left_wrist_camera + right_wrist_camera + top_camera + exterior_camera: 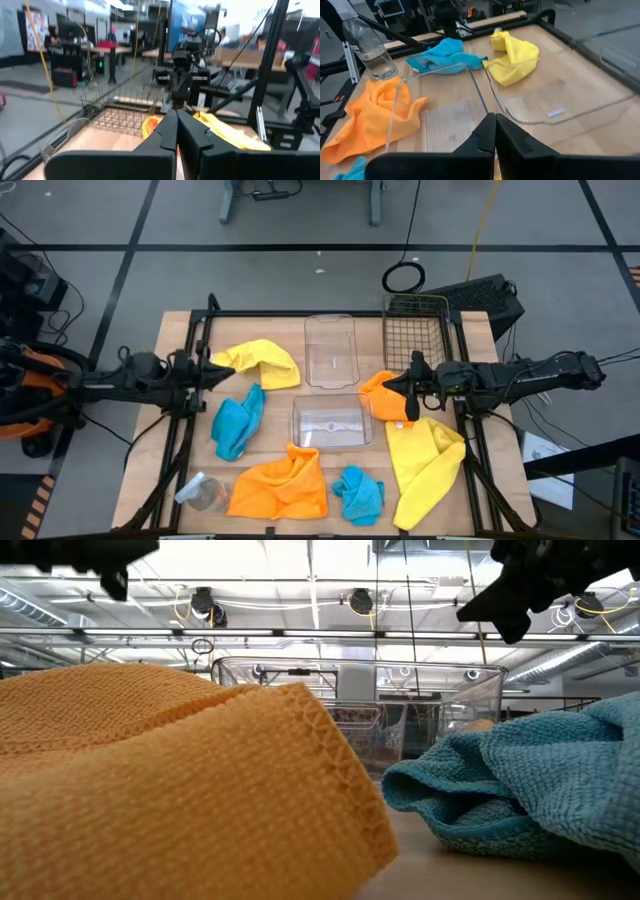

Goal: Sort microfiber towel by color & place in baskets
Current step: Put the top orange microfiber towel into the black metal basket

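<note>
Six towels lie crumpled on the table: a yellow one [262,363] and a blue one [238,425] on the left, an orange one [283,485] and a small blue one [358,493] at the near edge, a large yellow one [425,465] on the right, and an orange one [385,395] beside it. Two clear bins [330,350] [332,422] stand in the middle. The wire basket [415,330] stands at the far right. My left gripper [222,370] is shut and empty, raised by the yellow towel. My right gripper [405,388] is shut and empty, raised above the orange towel.
A small clear bottle [203,493] stands at the near left, beside the orange towel. Black frame rails [190,410] run along the table's left and right sides. Bare wood shows between the bins and the left towels.
</note>
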Controlling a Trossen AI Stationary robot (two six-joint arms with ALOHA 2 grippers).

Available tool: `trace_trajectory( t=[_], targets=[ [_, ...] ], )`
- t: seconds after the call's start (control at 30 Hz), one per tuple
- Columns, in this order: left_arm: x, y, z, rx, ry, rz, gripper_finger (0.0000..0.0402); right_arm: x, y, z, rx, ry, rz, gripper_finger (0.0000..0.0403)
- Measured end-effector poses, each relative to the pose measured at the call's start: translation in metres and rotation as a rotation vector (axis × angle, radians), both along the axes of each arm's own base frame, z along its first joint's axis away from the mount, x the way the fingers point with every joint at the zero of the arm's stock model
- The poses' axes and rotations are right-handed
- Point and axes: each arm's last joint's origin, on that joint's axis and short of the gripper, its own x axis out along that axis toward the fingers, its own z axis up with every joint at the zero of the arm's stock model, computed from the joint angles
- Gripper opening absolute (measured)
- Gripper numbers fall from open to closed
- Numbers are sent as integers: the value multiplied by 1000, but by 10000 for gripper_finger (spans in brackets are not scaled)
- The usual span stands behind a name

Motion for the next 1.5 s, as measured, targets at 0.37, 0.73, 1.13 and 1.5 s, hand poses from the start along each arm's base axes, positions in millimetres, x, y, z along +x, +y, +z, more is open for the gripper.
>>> trace_trajectory(
  t=[0.37,0.73,1.13,1.5],
  targets=[
    [54,-6,50,119,190,-103,76,-5,14,-31,201,292,-56,0],
    [112,-17,5,79,489,-200,155,0,43,-68,177,547,-130,0],
    [147,-33,-23,71,566,-247,155,-3,52,-82,47,623,-177,101],
    [150,-35,-24,74,559,-248,155,6,50,-101,-126,645,-321,310]
  ],
)
